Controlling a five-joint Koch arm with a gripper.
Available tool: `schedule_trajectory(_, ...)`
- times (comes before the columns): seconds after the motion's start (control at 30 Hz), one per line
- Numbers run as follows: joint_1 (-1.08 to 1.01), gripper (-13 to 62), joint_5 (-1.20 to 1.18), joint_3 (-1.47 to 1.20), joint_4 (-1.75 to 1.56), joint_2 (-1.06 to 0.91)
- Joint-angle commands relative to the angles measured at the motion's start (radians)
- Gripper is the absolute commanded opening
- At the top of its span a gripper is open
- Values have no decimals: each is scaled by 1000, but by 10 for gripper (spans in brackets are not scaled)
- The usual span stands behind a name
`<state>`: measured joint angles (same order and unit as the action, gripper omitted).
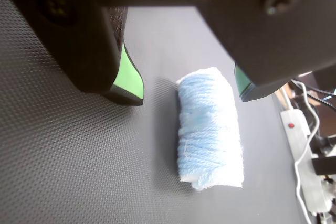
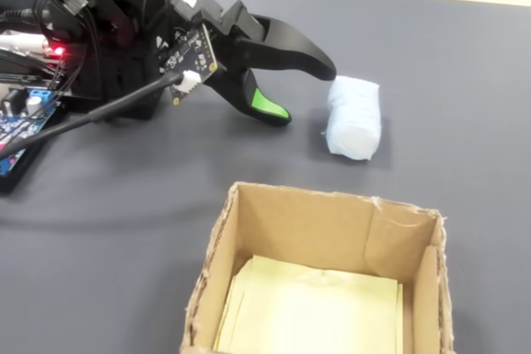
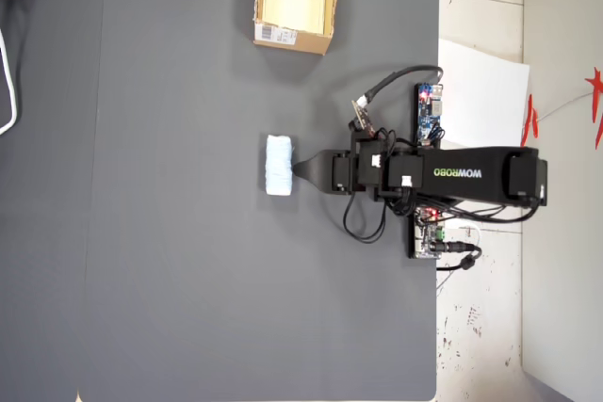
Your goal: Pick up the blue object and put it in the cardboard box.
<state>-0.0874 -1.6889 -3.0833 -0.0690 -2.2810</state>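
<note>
End effector spread wide, just short of the blue object.

The blue object lies on the dark tabletop, untouched; in the wrist view it sits just ahead of the gap between the two green-padded jaws. In the fixed view the cardboard box stands open-topped in the foreground, apart from the object. Nothing lies between end effector and object. A white power strip shows at the wrist view's right edge.
</note>
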Motion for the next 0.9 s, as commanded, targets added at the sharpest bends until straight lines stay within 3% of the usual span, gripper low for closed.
schedule_trajectory(0.0, 0, 342, -6, -35, 67, -86)
schedule_trajectory(0.87, 3, 341, -23, -28, 78, -87)
